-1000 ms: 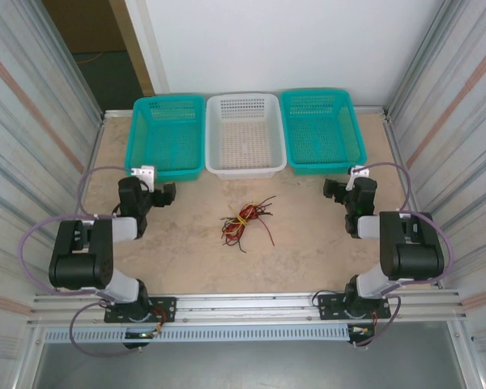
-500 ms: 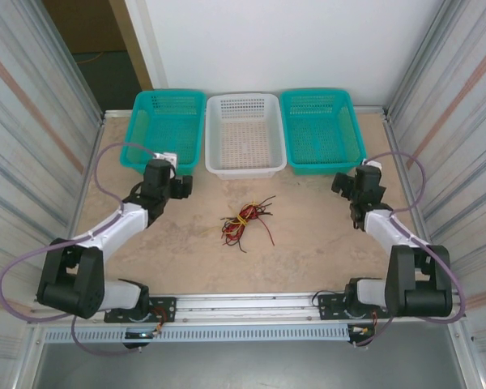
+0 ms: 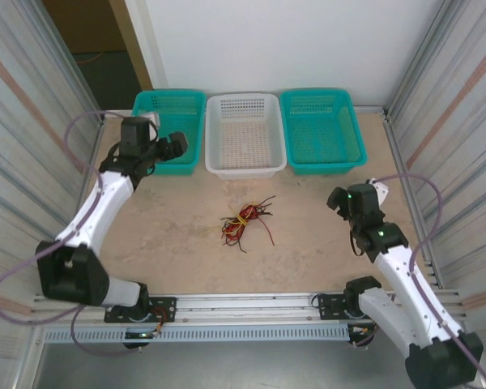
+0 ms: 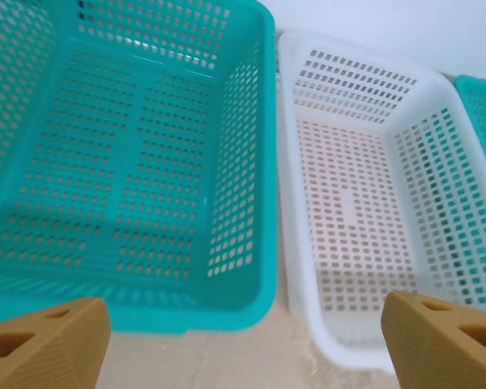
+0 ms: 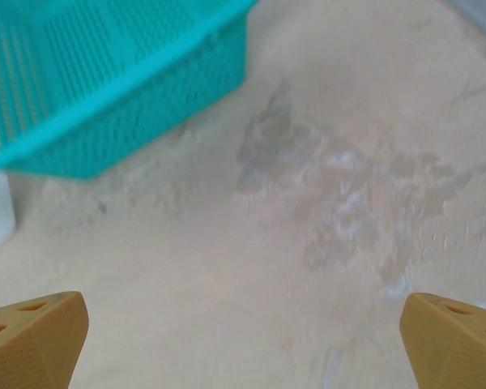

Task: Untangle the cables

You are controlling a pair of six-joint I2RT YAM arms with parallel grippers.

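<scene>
The cables [image 3: 245,223] lie in a small red, black and yellow knot on the counter [image 3: 170,243], just in front of the white basket [image 3: 245,168]. Nothing is near them: the left pincer [image 3: 176,146] hangs wide open and empty off to that basket's left, and the right pincer [image 3: 338,199] is equally wide and empty off to its front right. Wires this thin are easy to miss or grab in a bunch, so a careless pinch could drag the knot or tighten it.
</scene>
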